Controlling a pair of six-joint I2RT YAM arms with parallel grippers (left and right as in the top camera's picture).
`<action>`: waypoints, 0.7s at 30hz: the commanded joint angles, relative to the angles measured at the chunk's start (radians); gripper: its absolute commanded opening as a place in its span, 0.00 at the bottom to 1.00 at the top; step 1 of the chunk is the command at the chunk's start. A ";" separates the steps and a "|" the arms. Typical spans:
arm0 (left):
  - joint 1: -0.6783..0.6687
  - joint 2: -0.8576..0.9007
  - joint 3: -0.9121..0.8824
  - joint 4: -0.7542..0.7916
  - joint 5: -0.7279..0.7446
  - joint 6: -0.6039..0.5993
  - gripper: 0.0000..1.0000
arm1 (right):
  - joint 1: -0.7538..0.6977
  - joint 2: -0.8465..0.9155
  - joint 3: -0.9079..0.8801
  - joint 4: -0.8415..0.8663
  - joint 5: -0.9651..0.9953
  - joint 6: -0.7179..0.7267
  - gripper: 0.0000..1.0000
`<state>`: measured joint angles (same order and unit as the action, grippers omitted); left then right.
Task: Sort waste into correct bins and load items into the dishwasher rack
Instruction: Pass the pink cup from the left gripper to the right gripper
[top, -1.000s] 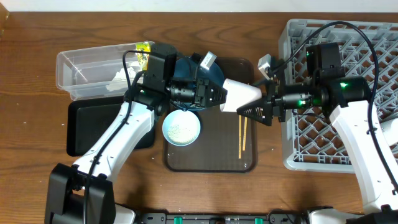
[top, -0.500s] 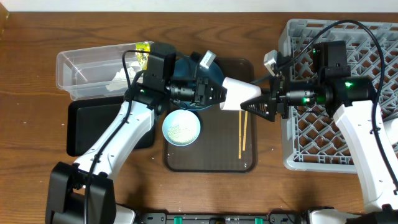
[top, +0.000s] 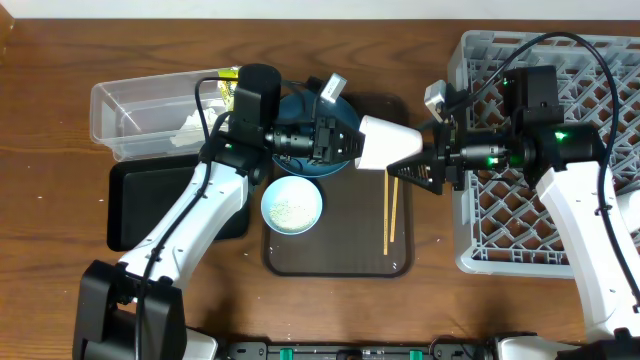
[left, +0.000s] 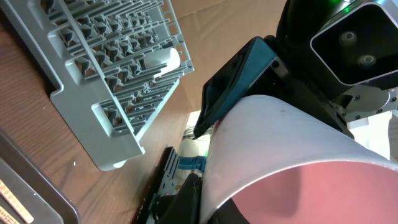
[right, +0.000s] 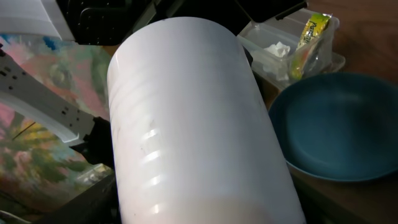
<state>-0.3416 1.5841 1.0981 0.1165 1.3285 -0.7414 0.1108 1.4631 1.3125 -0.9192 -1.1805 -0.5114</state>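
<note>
A white cup (top: 385, 145) hangs on its side over the brown tray, and my left gripper (top: 350, 150) is shut on its rim. The cup fills the left wrist view (left: 280, 149) and the right wrist view (right: 193, 124). My right gripper (top: 412, 160) stands open, with its jaws on either side of the cup's far end. The dark-blue plate (top: 345, 115) lies under my left arm. A light-blue bowl (top: 292, 205) holds rice grains. The chopsticks (top: 390, 215) lie on the brown tray. The grey dishwasher rack (top: 470, 240) stands at the right.
The clear tub (top: 150, 115) at the back left holds white tissue (top: 190, 125) and the yellow-green wrapper (top: 228, 85). A black tray (top: 140, 200) lies in front of it. The brown serving tray (top: 340, 250) sits between the bins and the rack.
My left gripper has held the cup in place. My right gripper has stayed at the cup's end, its jaws narrowing.
</note>
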 joint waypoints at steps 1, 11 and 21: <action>-0.004 0.002 0.009 0.002 0.022 -0.006 0.07 | -0.005 -0.005 -0.006 0.019 -0.040 -0.010 0.69; -0.004 0.002 0.009 0.002 0.022 -0.013 0.06 | -0.005 -0.005 -0.006 0.048 -0.048 -0.010 0.68; -0.004 0.002 0.009 0.002 0.022 -0.013 0.06 | -0.005 -0.005 -0.006 0.088 -0.053 -0.007 0.71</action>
<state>-0.3367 1.5841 1.0981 0.1211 1.3277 -0.7597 0.1108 1.4631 1.3048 -0.8528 -1.1999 -0.5114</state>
